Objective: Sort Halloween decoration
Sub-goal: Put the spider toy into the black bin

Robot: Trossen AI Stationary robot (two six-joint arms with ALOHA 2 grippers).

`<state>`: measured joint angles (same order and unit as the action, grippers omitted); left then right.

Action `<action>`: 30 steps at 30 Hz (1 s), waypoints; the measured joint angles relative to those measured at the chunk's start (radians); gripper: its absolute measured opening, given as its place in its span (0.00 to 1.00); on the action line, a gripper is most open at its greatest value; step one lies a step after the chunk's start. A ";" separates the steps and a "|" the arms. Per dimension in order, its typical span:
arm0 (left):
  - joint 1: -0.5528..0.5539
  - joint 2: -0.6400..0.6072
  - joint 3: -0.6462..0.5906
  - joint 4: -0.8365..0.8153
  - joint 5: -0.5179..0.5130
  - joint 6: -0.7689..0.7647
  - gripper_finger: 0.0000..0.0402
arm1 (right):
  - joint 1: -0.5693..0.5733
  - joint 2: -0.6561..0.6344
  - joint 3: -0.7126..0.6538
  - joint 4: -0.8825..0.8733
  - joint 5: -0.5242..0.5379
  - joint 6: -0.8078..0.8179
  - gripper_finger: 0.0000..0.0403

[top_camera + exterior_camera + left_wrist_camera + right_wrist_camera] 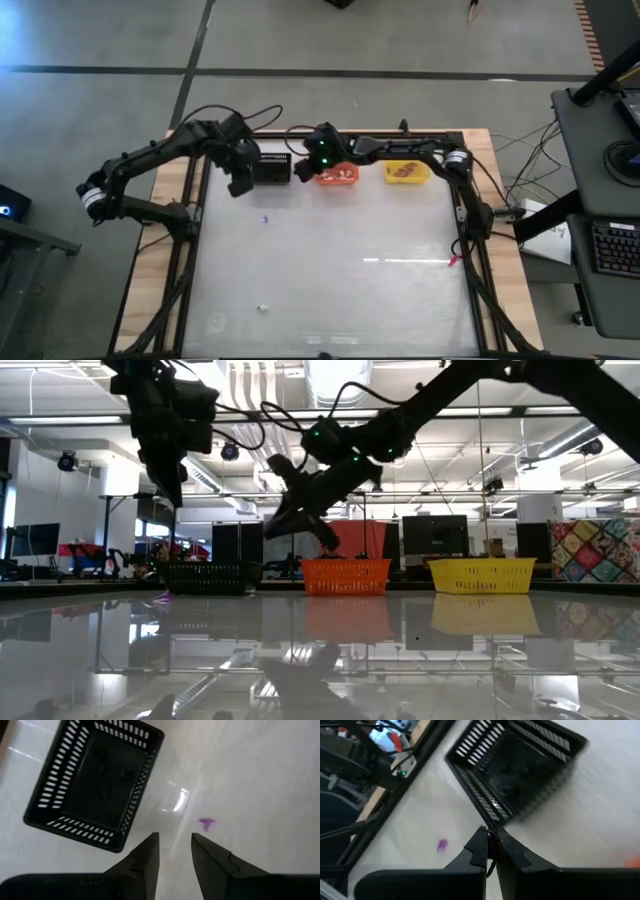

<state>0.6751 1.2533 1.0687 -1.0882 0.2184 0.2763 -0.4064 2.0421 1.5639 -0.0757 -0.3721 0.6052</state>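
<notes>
Both arms are dark, nearly black, built of jointed segments with black cables looping off them. The right arm carries a small green light near its wrist. The left arm has a pale band at its base joint. Each ends in two dark, wedge-shaped fingers with flat inner faces.

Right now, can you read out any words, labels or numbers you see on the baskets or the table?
None can be read.
Black basket: no label shows.
Orange basket: no label shows.
Yellow basket: no label shows.
Glass table: no markings show.
Monitors in the room behind: too small to read.
</notes>
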 joint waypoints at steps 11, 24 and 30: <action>0.037 -0.005 0.000 0.004 0.000 -0.004 0.24 | -0.011 0.147 0.206 -0.002 -0.081 -0.034 0.02; 0.035 -0.006 0.000 0.002 0.000 -0.027 0.24 | -0.033 0.220 0.331 -0.023 -0.081 -0.155 0.07; 0.035 -0.006 0.000 0.001 0.000 -0.046 0.24 | -0.033 0.247 0.419 -0.160 -0.075 -0.231 0.15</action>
<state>0.7105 1.2476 1.0687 -1.0870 0.2188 0.2303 -0.4393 2.2893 1.9828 -0.2359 -0.4471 0.3738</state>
